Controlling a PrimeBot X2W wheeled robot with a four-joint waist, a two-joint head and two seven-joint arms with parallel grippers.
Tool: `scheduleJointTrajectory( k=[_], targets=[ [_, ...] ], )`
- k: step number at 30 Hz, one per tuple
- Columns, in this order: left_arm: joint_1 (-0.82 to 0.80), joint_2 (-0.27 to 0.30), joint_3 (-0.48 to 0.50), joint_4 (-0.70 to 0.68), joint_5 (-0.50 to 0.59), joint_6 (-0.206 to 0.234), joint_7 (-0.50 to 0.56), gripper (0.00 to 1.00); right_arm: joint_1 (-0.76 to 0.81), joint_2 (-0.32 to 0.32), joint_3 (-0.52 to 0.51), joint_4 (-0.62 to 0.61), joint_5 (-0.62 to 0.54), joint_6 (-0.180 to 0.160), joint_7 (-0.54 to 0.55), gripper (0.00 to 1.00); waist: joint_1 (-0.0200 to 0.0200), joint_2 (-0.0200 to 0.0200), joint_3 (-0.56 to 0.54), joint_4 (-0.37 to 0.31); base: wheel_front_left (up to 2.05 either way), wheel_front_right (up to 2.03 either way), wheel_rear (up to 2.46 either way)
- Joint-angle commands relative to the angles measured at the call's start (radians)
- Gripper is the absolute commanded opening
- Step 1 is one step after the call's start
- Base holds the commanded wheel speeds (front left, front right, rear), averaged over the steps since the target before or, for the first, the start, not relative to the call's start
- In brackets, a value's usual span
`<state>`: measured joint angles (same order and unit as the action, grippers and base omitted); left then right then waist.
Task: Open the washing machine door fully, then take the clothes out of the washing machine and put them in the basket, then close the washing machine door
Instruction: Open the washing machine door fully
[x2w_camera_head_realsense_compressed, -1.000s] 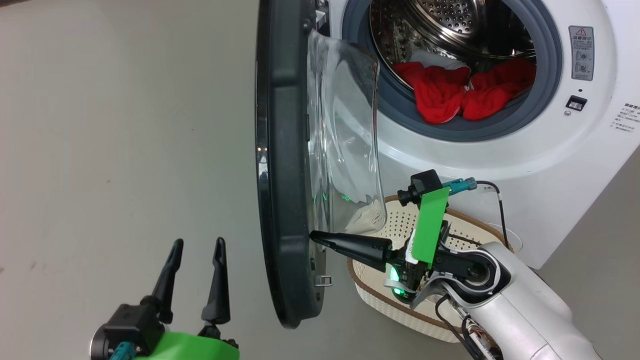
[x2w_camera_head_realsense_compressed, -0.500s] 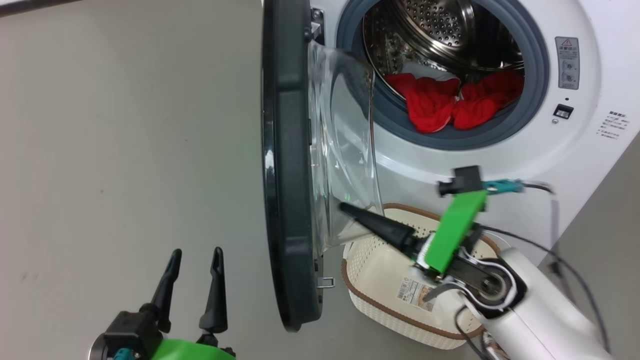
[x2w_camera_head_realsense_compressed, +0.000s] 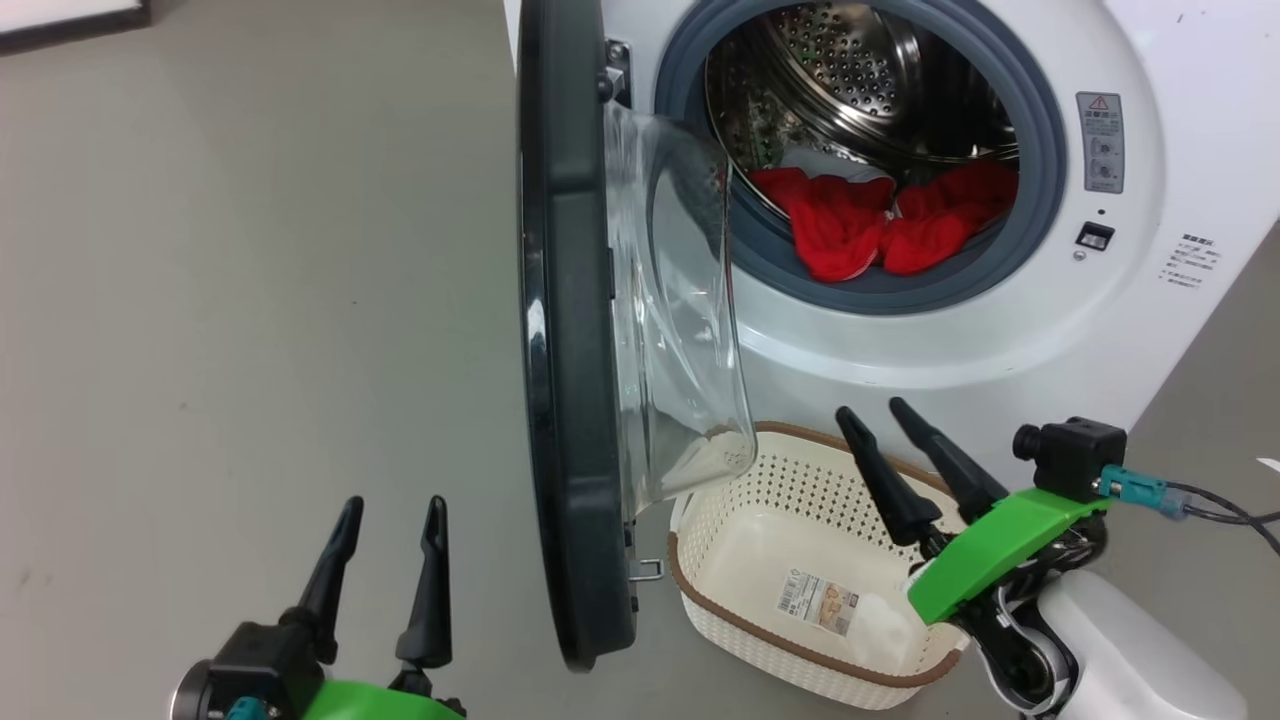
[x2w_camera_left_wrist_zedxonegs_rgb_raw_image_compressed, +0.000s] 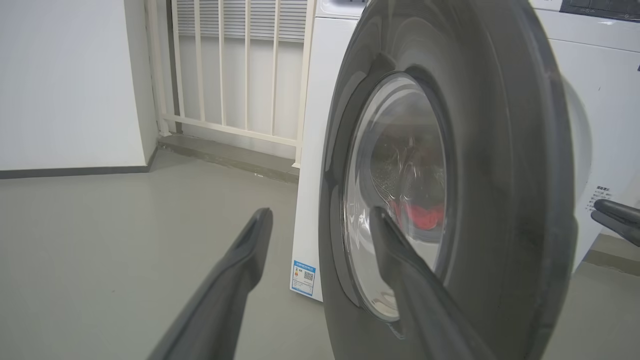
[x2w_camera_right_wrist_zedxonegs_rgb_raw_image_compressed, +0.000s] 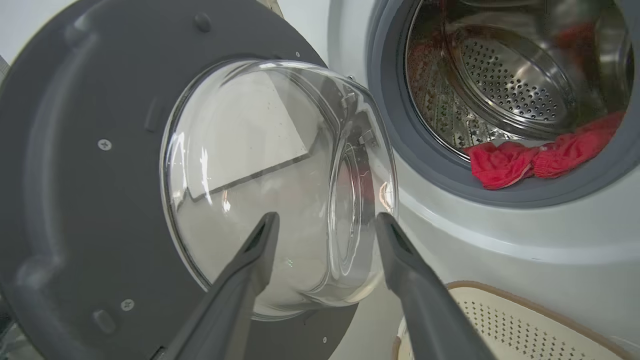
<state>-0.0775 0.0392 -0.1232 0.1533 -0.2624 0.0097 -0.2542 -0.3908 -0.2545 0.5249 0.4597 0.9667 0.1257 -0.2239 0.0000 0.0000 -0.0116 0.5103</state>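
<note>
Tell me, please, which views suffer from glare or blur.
Head view: sharp, a glare streak on the washing machine door rim. Left wrist view: soft, the clothes just a red smear through the glass. Right wrist view: reflections across the glass bowl.

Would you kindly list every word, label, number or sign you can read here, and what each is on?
No wording is legible anywhere.
On the washing machine front, a grey sticker: red warning triangle; text too small.
Right of it, printed lines: too small.
In the basket, a paper label: blurred.
On the machine's side, a blue label: QR-like square; text too small.
</note>
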Motion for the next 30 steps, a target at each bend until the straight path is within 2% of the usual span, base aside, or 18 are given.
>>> scheduleJointTrajectory(
  k=[1, 4, 9, 13, 19, 30],
  targets=[
    [-0.013, 0.011, 0.039, -0.025, 0.012, -0.004, -0.008, 1.00, -0.001, -0.001, -0.009, -0.004, -0.058, 0.005, -0.025, 1.00, 0.0000, 0.0000, -0.002, -0.009, 0.00, 0.00, 0.00],
    [-0.008, 0.011, 0.046, -0.029, 0.015, -0.008, -0.008, 1.00, 0.015, 0.017, -0.091, 0.009, -0.197, 0.005, -0.037, 1.00, 0.0000, 0.0000, -0.001, -0.017, 0.00, 0.00, 0.00],
    [-0.008, 0.011, 0.047, -0.033, 0.017, -0.011, -0.008, 1.00, 0.114, 0.090, -0.291, -0.075, -0.468, 0.005, -0.038, 1.00, 0.0000, 0.0000, 0.000, -0.017, 0.00, 0.00, 0.00],
    [-0.006, 0.011, 0.046, -0.027, 0.019, -0.014, -0.008, 1.00, 0.208, 0.146, -0.372, -0.125, -0.579, 0.005, -0.038, 1.00, 0.0000, 0.0000, -0.006, -0.010, 0.00, 0.00, 0.00],
    [0.001, 0.011, 0.055, -0.025, 0.025, -0.017, -0.008, 1.00, 0.307, 0.188, -0.429, -0.192, -0.663, 0.005, -0.038, 1.00, 0.0000, 0.0000, -0.012, -0.011, 0.00, 0.00, 0.00],
    [0.007, 0.011, 0.053, -0.021, 0.024, -0.012, -0.008, 1.00, 0.331, 0.201, -0.431, -0.219, -0.694, 0.005, -0.038, 1.00, 0.0000, 0.0000, -0.019, -0.014, 0.00, 0.00, 0.00]
  ],
)
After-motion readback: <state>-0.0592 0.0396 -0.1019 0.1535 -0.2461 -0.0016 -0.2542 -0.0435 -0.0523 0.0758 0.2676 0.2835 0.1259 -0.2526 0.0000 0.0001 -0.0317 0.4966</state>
